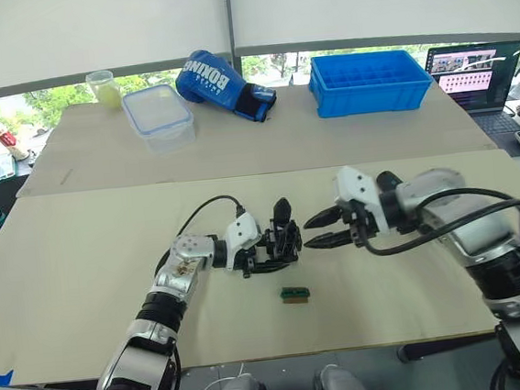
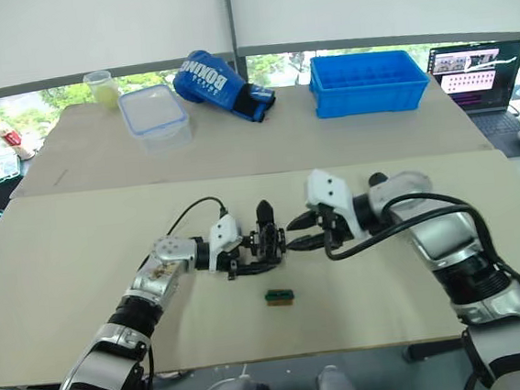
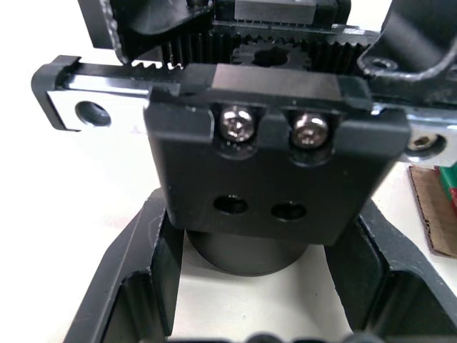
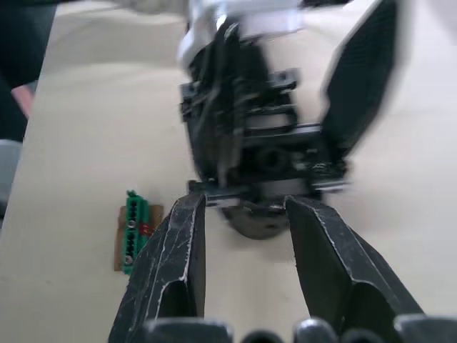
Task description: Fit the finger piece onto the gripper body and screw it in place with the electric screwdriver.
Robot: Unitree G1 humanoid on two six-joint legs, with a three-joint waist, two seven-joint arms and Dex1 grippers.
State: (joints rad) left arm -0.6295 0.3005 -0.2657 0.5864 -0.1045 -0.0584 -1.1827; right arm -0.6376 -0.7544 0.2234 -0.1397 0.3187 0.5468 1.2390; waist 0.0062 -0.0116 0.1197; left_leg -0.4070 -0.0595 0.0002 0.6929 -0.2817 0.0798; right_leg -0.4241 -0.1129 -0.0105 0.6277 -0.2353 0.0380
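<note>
The gripper body (image 1: 278, 241), a chunky black mechanism with one pointed finger sticking up, sits mid-table with my left gripper (image 1: 264, 253) shut on its base. In the left wrist view its slide block (image 3: 275, 171) shows two silver screws above two empty holes, and my left fingers (image 3: 136, 286) stand on either side of the round base. My right gripper (image 1: 310, 232) is open just right of the body, tips pointing at it, with nothing between them. In the right wrist view the body (image 4: 250, 143) lies just beyond my right fingers (image 4: 175, 264). The finger piece is out of view; the electric screwdriver's black end shows behind my right gripper.
A small green-and-brown block (image 1: 294, 294) lies on the table just in front of the body. On the far table stand a blue bin (image 1: 371, 81), a blue boxing glove (image 1: 222, 83), a clear lidded box (image 1: 158, 113) and a cup (image 1: 102, 88). A laptop (image 1: 474, 73) sits far right.
</note>
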